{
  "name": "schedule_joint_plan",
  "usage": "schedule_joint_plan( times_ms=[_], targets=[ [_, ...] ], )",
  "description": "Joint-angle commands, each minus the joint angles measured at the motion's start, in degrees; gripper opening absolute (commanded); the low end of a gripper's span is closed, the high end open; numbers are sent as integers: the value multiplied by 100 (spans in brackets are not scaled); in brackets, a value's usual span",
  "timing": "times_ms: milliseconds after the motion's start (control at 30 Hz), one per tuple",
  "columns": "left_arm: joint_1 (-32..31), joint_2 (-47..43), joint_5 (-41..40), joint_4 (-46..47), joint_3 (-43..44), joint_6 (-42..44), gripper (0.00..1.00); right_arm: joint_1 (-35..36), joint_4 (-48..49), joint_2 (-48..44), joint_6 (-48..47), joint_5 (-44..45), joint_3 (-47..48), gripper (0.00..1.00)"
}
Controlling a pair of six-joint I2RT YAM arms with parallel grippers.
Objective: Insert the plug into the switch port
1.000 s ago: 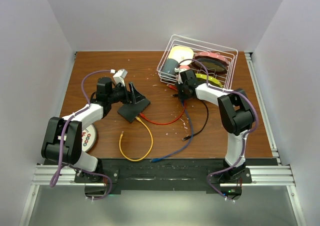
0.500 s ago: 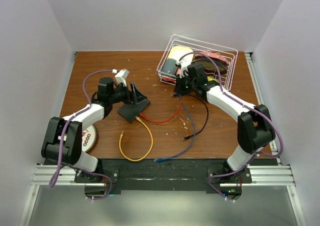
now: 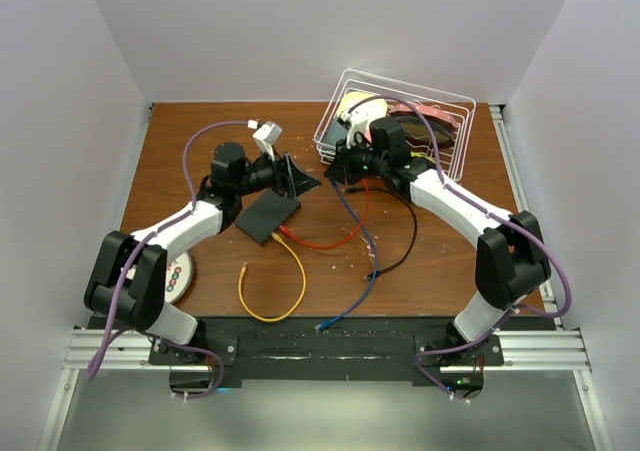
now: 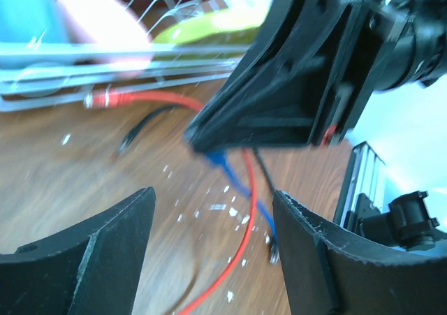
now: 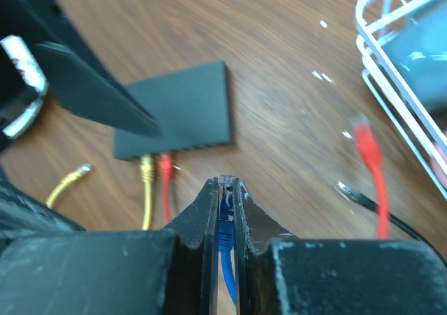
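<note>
- Since a second ago the left claw [image 3: 297, 178] has lifted off the switch [image 3: 268, 217] and swung toward the basket; the right claw [image 3: 337, 169] has come across to meet it, trailing the blue cable [image 3: 365, 271].
- Flat, matte-black and rectangular, the switch lies on the brown wood-grain surface [image 3: 160, 171], which is speckled with white flecks.
- Left claw: its fingers stand apart with nothing between them, facing the right claw.
- Right claw [image 5: 225, 184]: its fingers are pressed together on the blue plug [image 5: 225, 224], above the surface and well away from the switch's socket edge.
- In the left wrist view the right claw [image 4: 293, 84] is a blurred dark mass, and the basket behind it is smeared.
- Dishes in the white wire basket [image 3: 420, 84] are partly hidden by the right arm.
- Count: four cables, yellow [image 3: 290, 256], red [image 3: 335, 239], blue and black [image 3: 410, 236]; two plugs, yellow [image 5: 147, 165] and red [image 5: 165, 165], sit in the switch [image 5: 178, 116]; one loose red plug [image 5: 364, 144] lies near the basket.
</note>
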Motion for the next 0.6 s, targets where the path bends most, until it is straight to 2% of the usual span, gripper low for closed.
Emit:
schedule_joint_plan(
  times_ms=[0,300,400,467,500,567],
  targets=[
    [-242,324,169,655,389,-269,72,111,455,-298,348,-474,380,0],
    [-567,738,-103,1069,459,-568,68,234,534,-491,453,-395,451,0],
    [-655,870,-77,1332,460,-673,62,243,595,-535,541,-474,459,0],
    [-699,958,19,1630,468,-770,48,243,613,-553,585,-553,459,1],
    [-700,1036,124,1745,468,-910,30,251,613,-562,637,-571,459,1],
    [-708,1072,195,2122,390,-1034,13,243,613,-588,673,-589,442,3]
  ],
)
